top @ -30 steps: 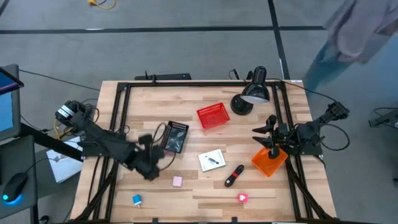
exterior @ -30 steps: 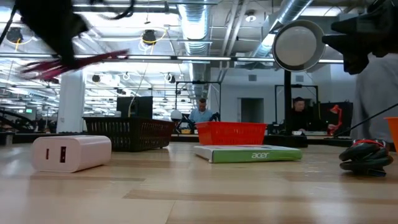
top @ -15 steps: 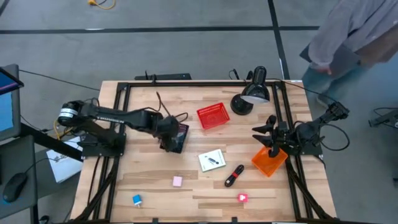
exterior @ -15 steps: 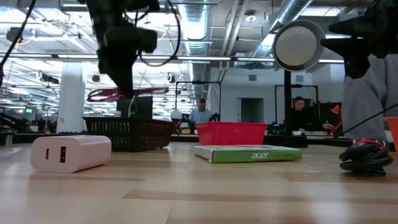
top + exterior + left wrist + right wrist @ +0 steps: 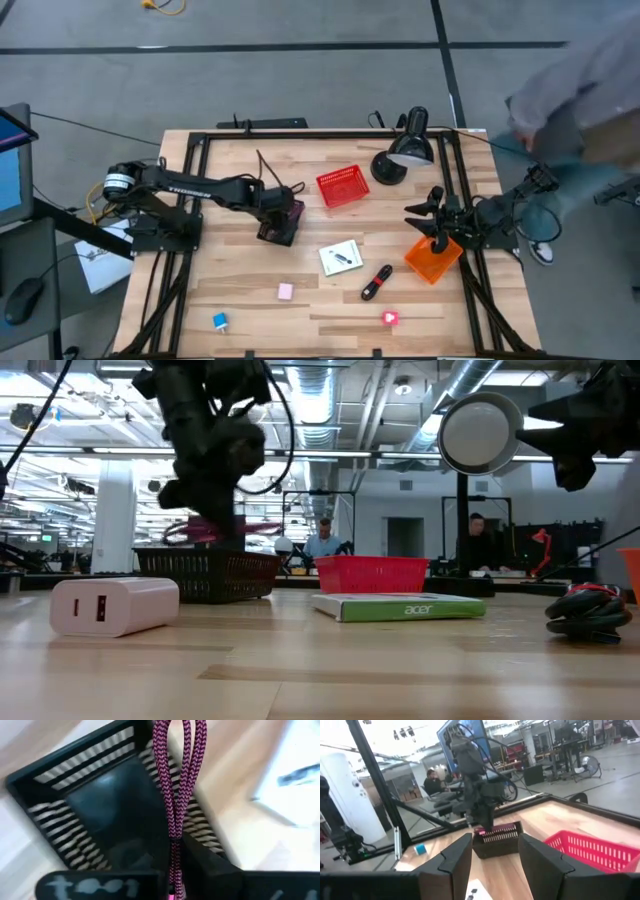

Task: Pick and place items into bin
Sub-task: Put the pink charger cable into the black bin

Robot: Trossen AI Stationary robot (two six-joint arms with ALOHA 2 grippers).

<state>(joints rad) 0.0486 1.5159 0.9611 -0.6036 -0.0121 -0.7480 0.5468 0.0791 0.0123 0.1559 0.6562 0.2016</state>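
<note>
Maroon cord (image 5: pixel 176 785) above black bin (image 5: pixel 75 810), red basket (image 5: pixel 340 186) beside.

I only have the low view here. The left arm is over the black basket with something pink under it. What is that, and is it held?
Observer: It is the maroon cord, pinched in the shut left gripper, hanging doubled.
Operator: Is it inside the basket yet?
Observer: The left wrist view shows the loop hanging over the black basket, above one rim.
Operator: And the right arm?
Observer: The right gripper waits, jaws open, above the orange bin.
</note>
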